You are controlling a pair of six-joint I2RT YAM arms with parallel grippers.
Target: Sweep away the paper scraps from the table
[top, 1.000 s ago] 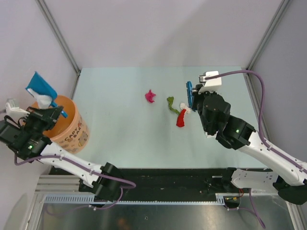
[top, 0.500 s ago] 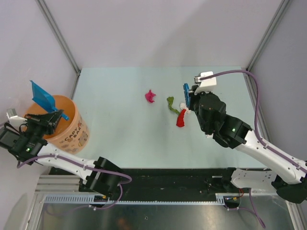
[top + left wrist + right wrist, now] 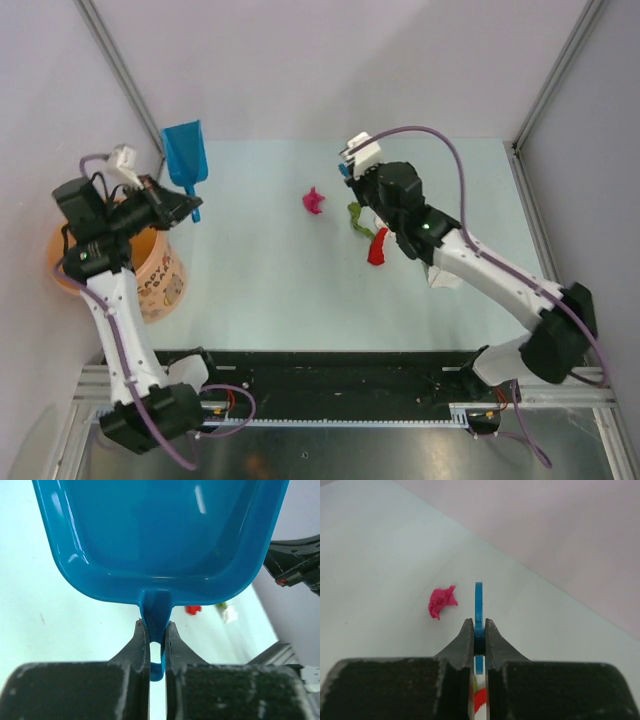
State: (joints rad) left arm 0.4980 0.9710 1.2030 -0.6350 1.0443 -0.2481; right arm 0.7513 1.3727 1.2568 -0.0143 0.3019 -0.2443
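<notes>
Five paper scraps show on the pale green table (image 3: 250, 260): a pink one (image 3: 314, 201), an olive green one (image 3: 356, 215), a red one (image 3: 377, 246) and two white ones. My left gripper (image 3: 178, 206) is shut on the handle of the blue dustpan (image 3: 184, 152) and holds it over the table's back left; the left wrist view shows the pan (image 3: 160, 530) in my gripper (image 3: 158, 626). My right gripper (image 3: 352, 176) is shut on the blue hand brush (image 3: 478, 602), just behind the green scrap and right of the pink scrap (image 3: 441, 601). The brush head is hidden.
An orange bucket (image 3: 155, 280) stands at the table's left edge, under my left arm. Grey walls with metal posts frame the table on three sides. A black rail strip (image 3: 330, 365) runs along the near edge.
My left arm has swung the dustpan from above the orange bucket to over the table's back left. My right arm has carried the brush left and back, past the red and green scraps.
</notes>
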